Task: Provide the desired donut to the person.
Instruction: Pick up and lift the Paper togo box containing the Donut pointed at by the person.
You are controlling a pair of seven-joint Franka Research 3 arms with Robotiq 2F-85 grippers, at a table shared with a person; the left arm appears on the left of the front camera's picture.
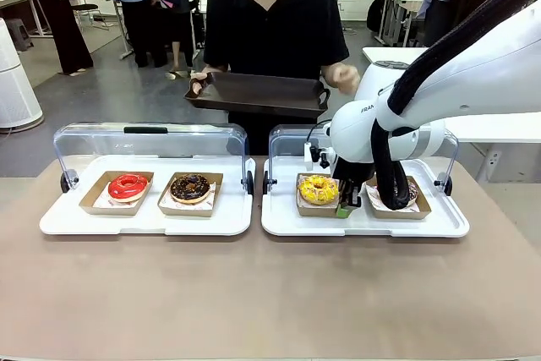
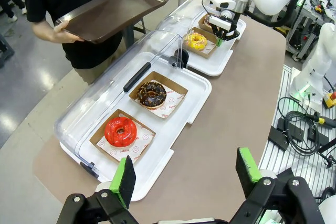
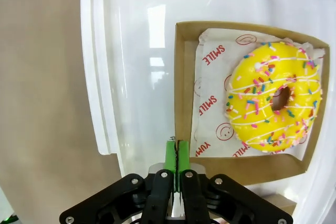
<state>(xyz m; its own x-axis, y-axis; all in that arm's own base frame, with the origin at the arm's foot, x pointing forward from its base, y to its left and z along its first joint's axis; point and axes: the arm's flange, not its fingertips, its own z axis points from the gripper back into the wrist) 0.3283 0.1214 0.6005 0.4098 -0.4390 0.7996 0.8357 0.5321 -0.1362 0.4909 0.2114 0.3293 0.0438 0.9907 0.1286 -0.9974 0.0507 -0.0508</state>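
Note:
A yellow sprinkled donut (image 1: 318, 188) (image 3: 273, 98) lies on printed paper in a cardboard tray (image 3: 182, 77) on the right white serving tray (image 1: 363, 224). My right gripper (image 1: 348, 205) (image 3: 177, 153) is shut, its green pads pinching the side wall of that cardboard tray. The person (image 1: 272, 31) stands across the table holding a dark brown tray (image 1: 258, 93) (image 2: 110, 14) with one hand. My left gripper (image 2: 186, 174) hangs open above the table's near edge, holding nothing.
The left white tray (image 1: 144, 221) carries a red glazed donut (image 1: 128, 186) (image 2: 120, 131) and a chocolate donut (image 1: 190, 188) (image 2: 151, 94). Both clear lids stand raised at the back. Another dark donut (image 1: 412, 192) sits partly hidden behind my right arm.

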